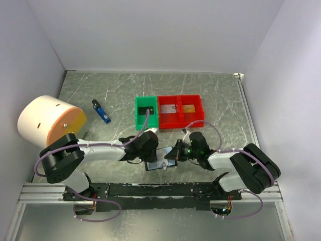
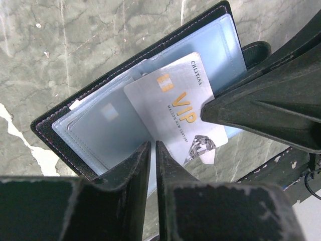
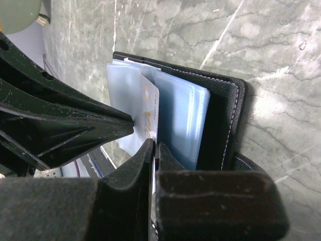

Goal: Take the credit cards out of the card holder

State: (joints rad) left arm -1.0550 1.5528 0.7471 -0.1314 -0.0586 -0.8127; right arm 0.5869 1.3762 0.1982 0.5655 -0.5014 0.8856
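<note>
The left gripper (image 2: 152, 148) has its jaws almost shut and seems to pinch a clear sleeve of the card holder (image 2: 54, 134), which lies open on the table (image 2: 75, 50). A silver card (image 2: 173, 108) sticks halfway out. The right gripper (image 3: 153, 146) squeezes its edge. It should pull straight and slowly while the left one holds the sleeve down. The left wrist view shows the card's gold letters; the right wrist view shows its face at a steep slant.
</note>
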